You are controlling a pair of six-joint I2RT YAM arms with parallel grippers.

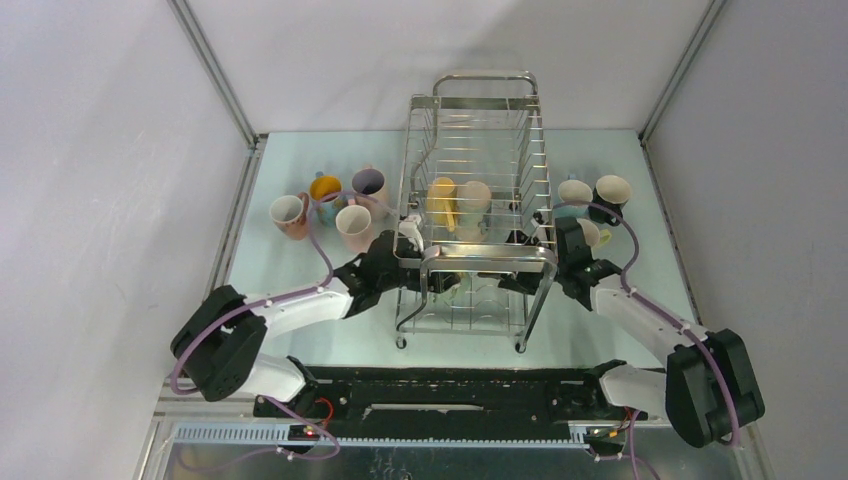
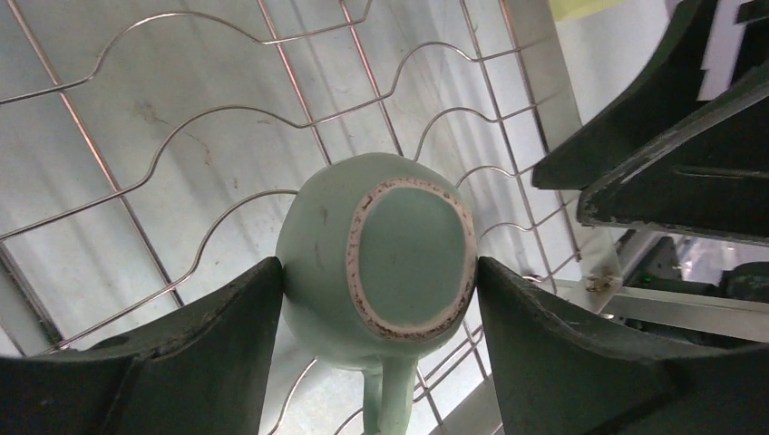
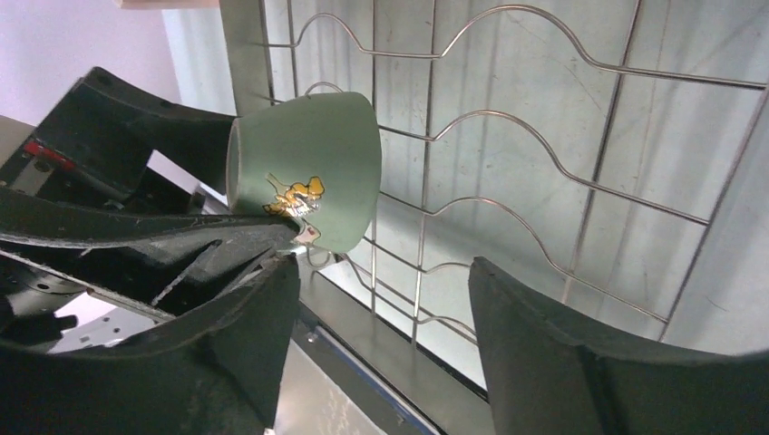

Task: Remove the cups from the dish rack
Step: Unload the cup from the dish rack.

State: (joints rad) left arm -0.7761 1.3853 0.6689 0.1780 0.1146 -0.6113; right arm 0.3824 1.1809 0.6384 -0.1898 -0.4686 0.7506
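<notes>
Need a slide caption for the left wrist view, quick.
Left gripper clamps a pale green mug, base toward camera, over the dish rack wires.

White-and-black arms (image 1: 300, 308), purple cables (image 1: 322, 255), dark wedge-fingered left claw (image 2: 379, 272)

Chrome wire rack (image 1: 485, 100), two tiers, mid-table. Lower tier: yellow mug (image 1: 442, 200) beside cream mug (image 1: 474, 195), both tipped. Lower tier: pale green mug (image 2: 390, 272) on side, unglazed base ring, yellow print. Upright left of rack: two pink mugs (image 1: 288, 212), orange mug (image 1: 325, 188), lilac mug (image 1: 368, 182). Upright right: light blue mug (image 1: 574, 192), black mug (image 1: 611, 188).
</notes>
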